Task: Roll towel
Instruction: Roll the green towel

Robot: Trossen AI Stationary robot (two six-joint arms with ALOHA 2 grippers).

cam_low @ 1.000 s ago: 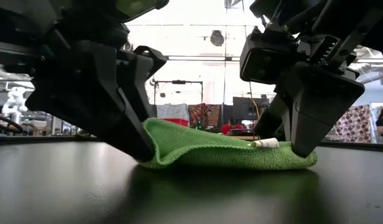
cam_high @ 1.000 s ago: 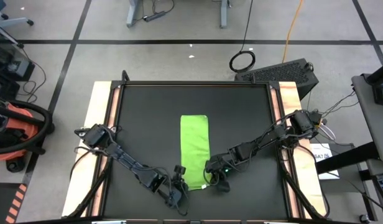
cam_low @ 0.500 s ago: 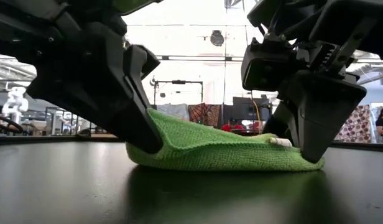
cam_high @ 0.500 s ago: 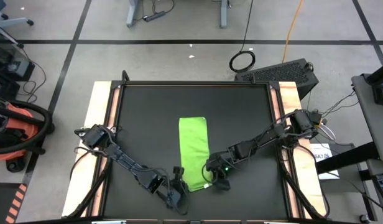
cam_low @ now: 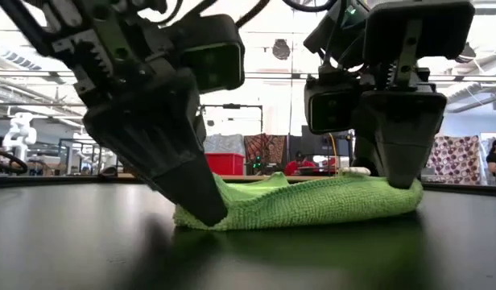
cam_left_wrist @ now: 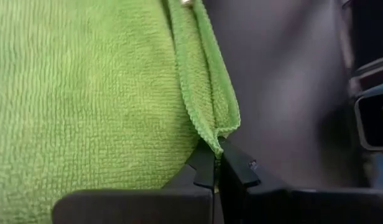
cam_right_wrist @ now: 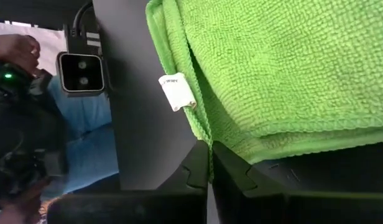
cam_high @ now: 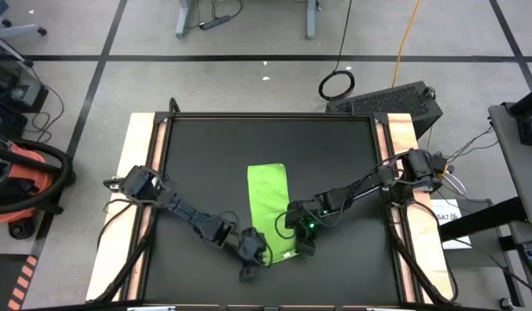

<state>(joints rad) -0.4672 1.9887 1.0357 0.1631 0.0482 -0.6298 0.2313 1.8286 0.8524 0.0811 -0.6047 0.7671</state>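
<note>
The lime-green towel (cam_high: 268,203) lies as a long strip on the black mat (cam_high: 197,173), running from far to near; it also shows in the low view (cam_low: 312,205). A white label (cam_right_wrist: 177,91) sits on its edge. My left gripper (cam_high: 256,252) is shut on the towel's near left corner. My right gripper (cam_high: 299,242) is shut on the near right corner. The far part of the towel rests flat on the mat. My left gripper pinches the towel's near left corner (cam_left_wrist: 217,142) between its two shut fingers, at their tips. The fingers slant down from the near left. The corner shows several layers at the hem and sits low by the mat (cam_low: 208,211). My right gripper pinches the towel's near right corner (cam_right_wrist: 207,146) between its two shut fingers, close to the white label. The fingers point down from above (cam_low: 397,173). The folded edge shows more than one layer, and the corner is held a little above the mat.
The low camera's box (cam_right_wrist: 79,71) stands at the mat's near edge, close to the right gripper. A person in blue trousers (cam_right_wrist: 73,137) is at the table's near side. Bare mat lies to the left, right and far side of the towel.
Both grippers have gone toward the table's far edge while staying shut on the towel's near corners, and the right one has also risen a little. The towel's near end has stayed about where it was, and the far part stays flat.
</note>
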